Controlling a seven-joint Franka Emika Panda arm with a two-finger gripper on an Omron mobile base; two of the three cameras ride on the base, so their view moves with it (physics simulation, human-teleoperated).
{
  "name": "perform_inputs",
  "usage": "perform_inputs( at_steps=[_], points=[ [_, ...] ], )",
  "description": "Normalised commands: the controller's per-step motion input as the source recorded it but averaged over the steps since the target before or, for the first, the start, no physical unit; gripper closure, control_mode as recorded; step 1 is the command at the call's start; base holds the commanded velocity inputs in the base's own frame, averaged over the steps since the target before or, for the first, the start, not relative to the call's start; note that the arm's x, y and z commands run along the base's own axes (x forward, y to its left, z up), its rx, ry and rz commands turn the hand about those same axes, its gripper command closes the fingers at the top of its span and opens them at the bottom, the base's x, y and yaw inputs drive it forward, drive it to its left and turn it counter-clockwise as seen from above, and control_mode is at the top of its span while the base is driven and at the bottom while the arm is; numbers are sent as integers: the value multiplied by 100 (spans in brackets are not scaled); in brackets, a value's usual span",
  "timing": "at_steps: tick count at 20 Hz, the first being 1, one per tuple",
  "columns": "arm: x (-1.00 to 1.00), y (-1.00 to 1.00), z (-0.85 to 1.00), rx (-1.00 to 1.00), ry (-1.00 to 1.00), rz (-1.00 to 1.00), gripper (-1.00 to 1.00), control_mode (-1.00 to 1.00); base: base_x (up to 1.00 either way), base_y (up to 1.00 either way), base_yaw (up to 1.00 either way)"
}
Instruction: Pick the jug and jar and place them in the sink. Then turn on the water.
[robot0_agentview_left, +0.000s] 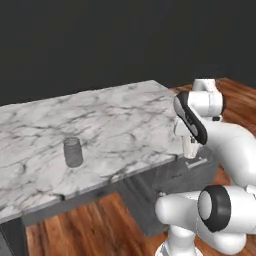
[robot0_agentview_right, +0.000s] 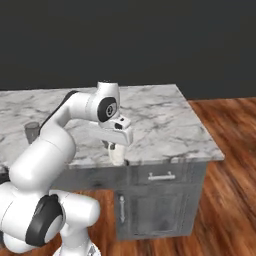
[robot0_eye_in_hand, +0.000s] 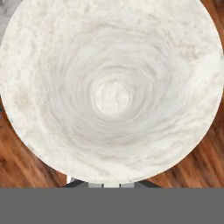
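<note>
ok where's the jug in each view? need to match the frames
Left base view: jug at right, under the gripper at the marble counter's near edge.
Right base view: jug left of centre, held at the counter's front edge.
Hand view: jug seen from above, looking into its mouth.
Shared landmark: the marble counter.

In the left base view the marble counter (robot0_agentview_left: 115, 120) lies open across the frame's centre and upper middle. One obstacle stands on it: the jar (robot0_agentview_left: 73, 152), left of centre, well apart from the counter's right edge. At middle right the jug (robot0_agentview_left: 190, 145) hangs beside that edge.
</note>
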Motion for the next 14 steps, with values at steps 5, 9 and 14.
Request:
perform_inputs(
  at_steps=[5, 9, 14],
  points=[
    [0, 0, 0, 0, 0, 0, 100, 100, -10, -11, -76],
    [0, 0, 0, 0, 0, 0, 100, 100, -1, -4, -83],
    [0, 0, 0, 0, 0, 0, 100, 100, 0, -6, -86]
  ],
)
